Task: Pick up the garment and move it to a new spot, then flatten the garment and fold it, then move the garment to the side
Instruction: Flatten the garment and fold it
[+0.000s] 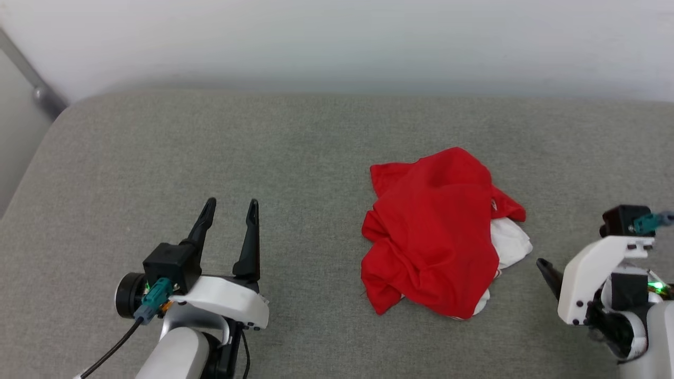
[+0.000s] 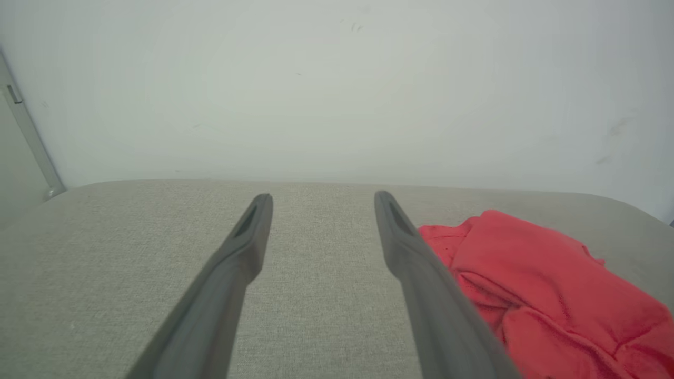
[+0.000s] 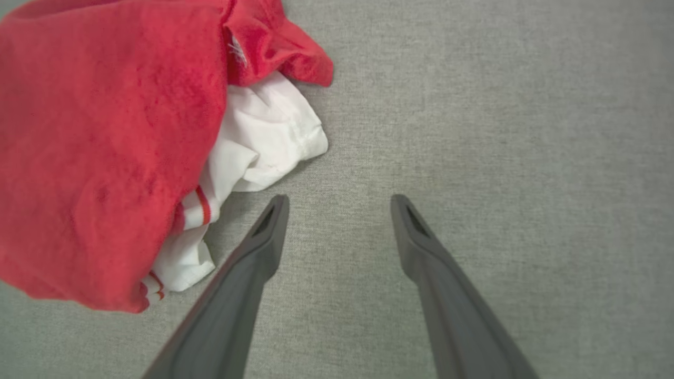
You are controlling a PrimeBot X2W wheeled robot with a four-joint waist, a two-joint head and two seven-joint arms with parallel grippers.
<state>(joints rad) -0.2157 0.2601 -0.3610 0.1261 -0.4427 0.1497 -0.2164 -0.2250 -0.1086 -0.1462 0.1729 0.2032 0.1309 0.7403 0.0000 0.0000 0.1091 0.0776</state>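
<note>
The garment lies crumpled in a heap on the grey fabric surface, right of centre. It is red, with a white sleeve poking out on its right side. My left gripper stands open and holds nothing, well to the left of the heap; in the left wrist view the garment lies right of the open left gripper. My right gripper is open just right of the garment, apart from it, near the white sleeve with striped trim. One right finger shows in the head view.
A pale wall runs along the far edge of the grey surface. A grey metal post stands at the back left corner. Bare fabric stretches left of, behind and in front of the heap.
</note>
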